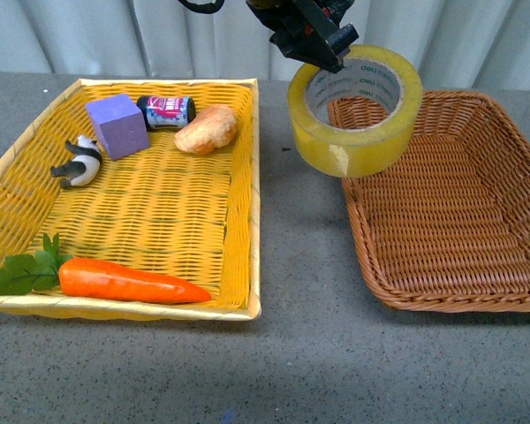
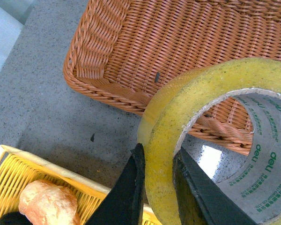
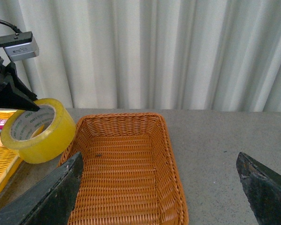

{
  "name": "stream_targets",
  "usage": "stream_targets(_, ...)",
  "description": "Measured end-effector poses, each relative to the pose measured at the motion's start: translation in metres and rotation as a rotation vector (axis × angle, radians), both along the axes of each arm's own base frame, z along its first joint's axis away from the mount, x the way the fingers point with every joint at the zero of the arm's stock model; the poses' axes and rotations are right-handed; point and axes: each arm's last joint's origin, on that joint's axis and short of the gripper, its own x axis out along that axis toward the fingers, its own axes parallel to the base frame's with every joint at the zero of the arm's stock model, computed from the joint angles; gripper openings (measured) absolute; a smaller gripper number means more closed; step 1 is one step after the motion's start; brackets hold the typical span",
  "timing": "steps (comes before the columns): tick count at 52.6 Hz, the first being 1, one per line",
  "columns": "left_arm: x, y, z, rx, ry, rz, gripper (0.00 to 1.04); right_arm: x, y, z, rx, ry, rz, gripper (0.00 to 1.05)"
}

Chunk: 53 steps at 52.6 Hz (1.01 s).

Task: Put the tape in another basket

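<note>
Tape [image 1: 355,110] in air toward counter's far edge, over basket [image 1: 512,291] rim. Left gripper [image 2: 158,161] jaws clamped across roll wall, one inside core. Right gripper [image 3: 158,159] jaws wide apart, empty. Expect roll light, stiff, slick outside. Your best hold: wall, through core.

Yellow translucent tape [image 1: 364,141], white printed core, tilted aloft over left rim of brown wicker basket [image 1: 459,221]
</note>
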Motion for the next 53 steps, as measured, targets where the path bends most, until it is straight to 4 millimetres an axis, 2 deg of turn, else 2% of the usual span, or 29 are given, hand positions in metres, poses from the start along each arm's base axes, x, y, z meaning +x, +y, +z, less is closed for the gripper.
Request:
stream_targets(5, 0.0, 0.0, 0.001, 0.001, -0.006, -0.01, 0.14, 0.0, 0.0, -0.001, -0.012, 0.017, 0.01, 0.96)
stream_targets(9, 0.001, 0.001, 0.002, 0.002, -0.009, -0.01, 0.14, 0.005, 0.001, 0.005, -0.135, 0.274, 0.115, 0.96)
stream_targets(12, 0.001, 0.0, 0.003, 0.0, -0.011, -0.012, 0.14, 0.023, 0.002, 0.02, -0.209, 0.343, 0.182, 0.96)
stream_targets(18, 0.001, 0.0, 0.003, 0.0, -0.013, -0.012, 0.14, 0.057, 0.002, 0.044, -0.236, 0.352, 0.231, 0.96)
stream_targets(23, 0.001, 0.0, 0.003, 0.0, -0.013, -0.012, 0.14, 0.088, 0.005, 0.053, -0.238, 0.376, 0.253, 0.96)
stream_targets(34, 0.001, 0.0, 0.003, 0.001, -0.013, -0.011, 0.14, 0.171, 0.026, 0.047, -0.194, 0.529, 0.309, 0.96)
stream_targets(43, 0.001, 0.0, 0.003, 0.0, -0.013, -0.012, 0.14, 0.212, 0.05, 0.045, -0.158, 0.603, 0.353, 0.96)
stream_targets(53, 0.001, 0.0, 0.003, 0.001, -0.013, -0.012, 0.14, 0.238, 0.076, 0.04, -0.137, 0.656, 0.414, 0.96)
